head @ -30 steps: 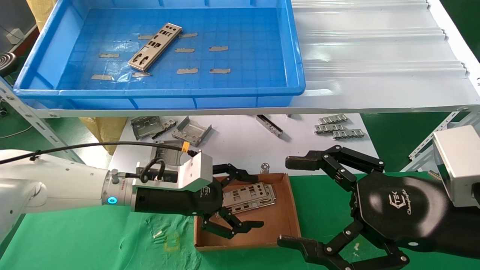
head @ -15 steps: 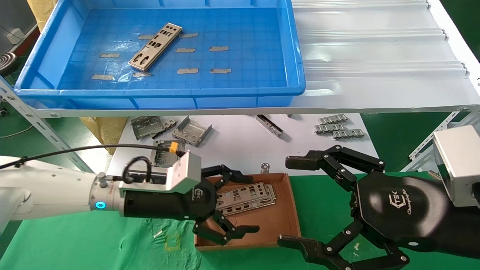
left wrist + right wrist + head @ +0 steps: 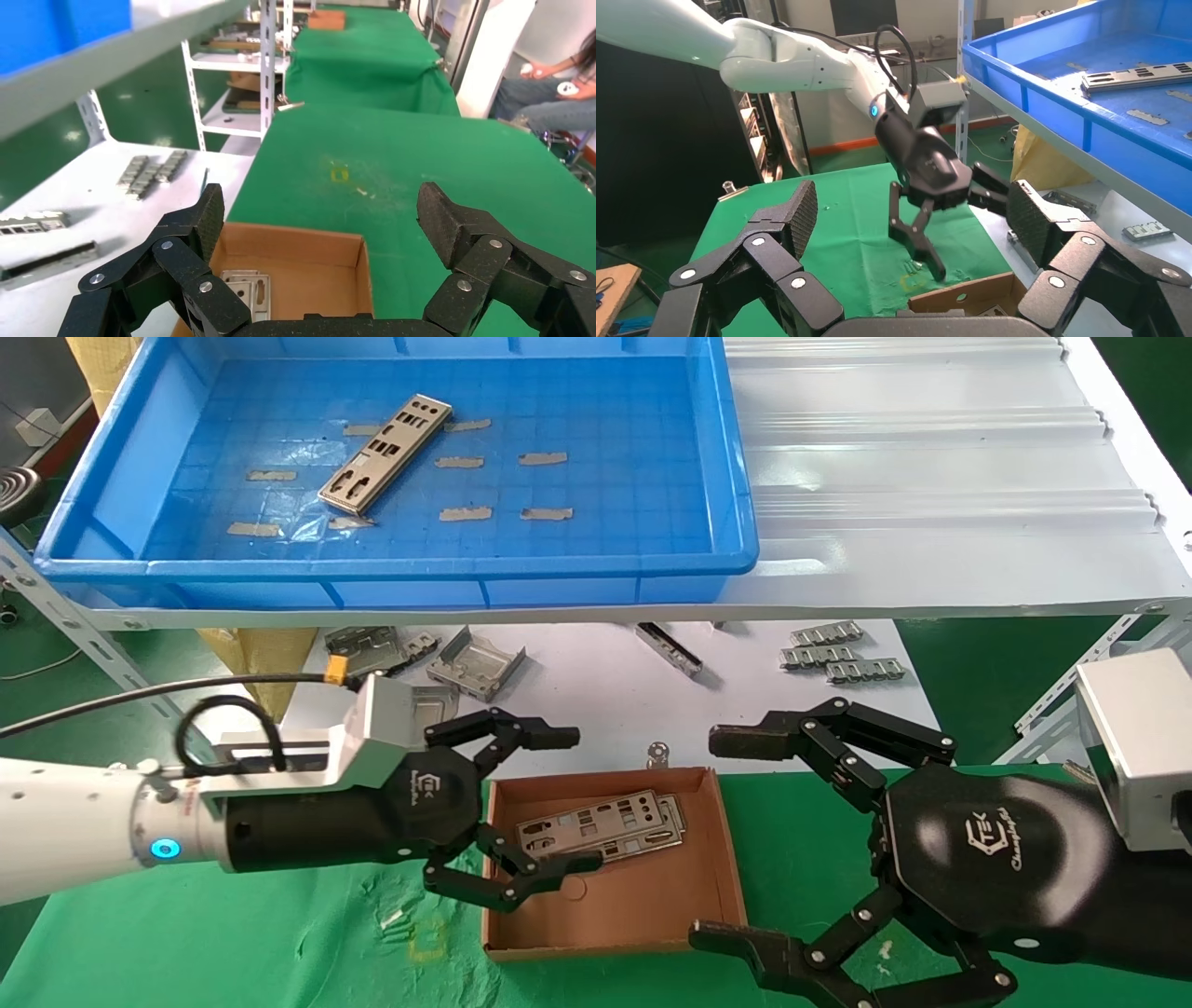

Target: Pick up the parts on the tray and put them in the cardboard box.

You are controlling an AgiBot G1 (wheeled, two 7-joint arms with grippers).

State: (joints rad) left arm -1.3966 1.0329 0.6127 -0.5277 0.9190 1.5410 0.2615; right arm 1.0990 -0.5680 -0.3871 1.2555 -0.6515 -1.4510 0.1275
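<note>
One silver punched plate [image 3: 385, 453] lies slanted in the blue tray [image 3: 419, 563] on the shelf; it also shows in the right wrist view [image 3: 1137, 76]. The brown cardboard box [image 3: 643, 905] sits on the green cloth below and holds stacked plates [image 3: 601, 828], also seen in the left wrist view [image 3: 246, 288]. My left gripper [image 3: 577, 800] is open and empty, held over the box's left edge. My right gripper [image 3: 712, 840] is open and empty, just right of the box.
A white corrugated sheet [image 3: 931, 477] lies on the shelf right of the tray. Folded grey brackets [image 3: 475, 663] and ridged strips [image 3: 838, 658] lie on the white surface behind the box. The shelf's front edge overhangs that surface.
My left gripper has drawn back to the left and risen out of the box, still open. The plates stay in the box. The right arm has not moved.
</note>
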